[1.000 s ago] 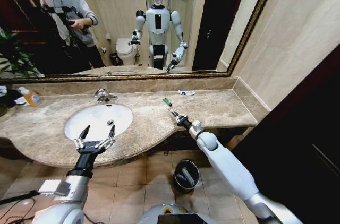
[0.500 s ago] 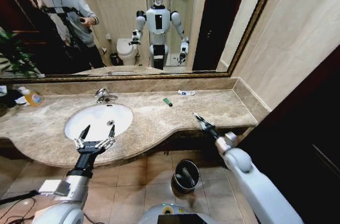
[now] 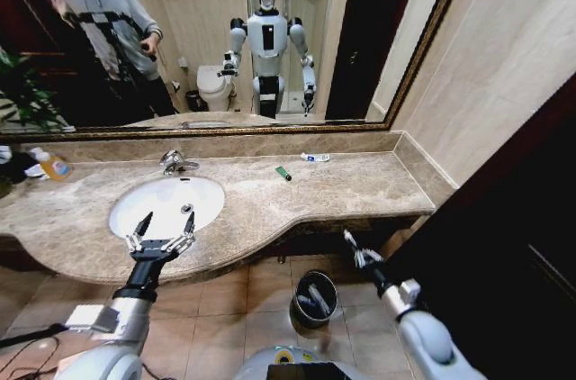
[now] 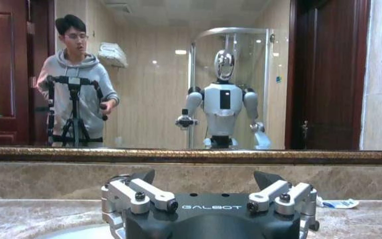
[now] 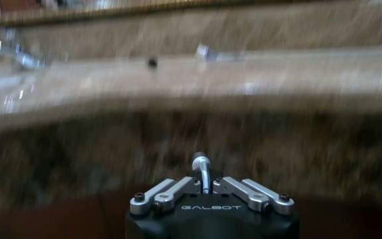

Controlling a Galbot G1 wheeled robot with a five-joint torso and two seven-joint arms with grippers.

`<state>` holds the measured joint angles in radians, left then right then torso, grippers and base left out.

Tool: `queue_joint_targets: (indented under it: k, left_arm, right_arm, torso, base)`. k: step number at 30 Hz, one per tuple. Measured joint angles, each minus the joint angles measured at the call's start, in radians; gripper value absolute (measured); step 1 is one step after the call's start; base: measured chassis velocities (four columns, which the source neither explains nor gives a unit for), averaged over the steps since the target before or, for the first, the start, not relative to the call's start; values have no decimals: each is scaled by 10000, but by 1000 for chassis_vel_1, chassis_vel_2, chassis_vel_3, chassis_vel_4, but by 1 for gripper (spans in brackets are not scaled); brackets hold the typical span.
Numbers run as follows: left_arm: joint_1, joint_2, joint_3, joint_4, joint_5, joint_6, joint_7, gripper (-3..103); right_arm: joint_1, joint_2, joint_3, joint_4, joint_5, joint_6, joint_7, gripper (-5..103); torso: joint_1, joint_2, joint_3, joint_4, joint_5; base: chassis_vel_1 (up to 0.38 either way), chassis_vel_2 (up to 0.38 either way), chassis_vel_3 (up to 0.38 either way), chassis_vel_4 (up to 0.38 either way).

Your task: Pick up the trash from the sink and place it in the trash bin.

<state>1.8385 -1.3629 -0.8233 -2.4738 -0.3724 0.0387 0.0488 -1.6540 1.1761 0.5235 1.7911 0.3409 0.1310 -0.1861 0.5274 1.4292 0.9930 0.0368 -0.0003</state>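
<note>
Sink at ten o'clock, trash bin at six — both grippers clear of the counter.
Left gripper hovers spread wide, empty, at the sink's front rim; right gripper pinches a thin white piece just beside the bin; green stick and white-and-blue tube lie at twelve.

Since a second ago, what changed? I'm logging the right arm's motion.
The right end effector, shut, pulled back off the counter and down toward the bin. Unchanged: left end effector open over the sink; green stick and tube on the counter.
</note>
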Motion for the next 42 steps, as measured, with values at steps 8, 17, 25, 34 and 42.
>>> queue_joint_targets:
  k: [8,17,25,34,42]
  left_arm:
    - [0,0,-1,-1,0,0,0,100]
    - [-1,0,0,0,0,0,0,100]
    - [-1,0,0,0,0,0,0,100]
    - [-1,0,0,0,0,0,0,100]
    - [0,0,0,0,0,0,0,100]
  right_arm:
    - [957,615,-918,-2659,-1828,-499,-203,4]
    - [2545,1086,-1369,-5330,-3775,-1532,-389,4]
    - [3949,1643,-1549,-7443,-4959,-1544,-396,4]
    - [5306,2464,-1515,-9445,-6285,-1352,-231,4]
    - [5425,2567,-1524,-9653,-6487,-1309,-202,19]
  torso:
    - [2,0,1,2,4]
    - [2,-1,1,1,1]
    - [2,-1,1,0,1]
    - [2,-1,2,1,3]
    - [2,-1,2,0,1]
  base:
    - [0,0,0,0]
    - [0,0,0,0]
    - [0,0,0,0]
    - [0,0,0,0]
    - [0,0,0,0]
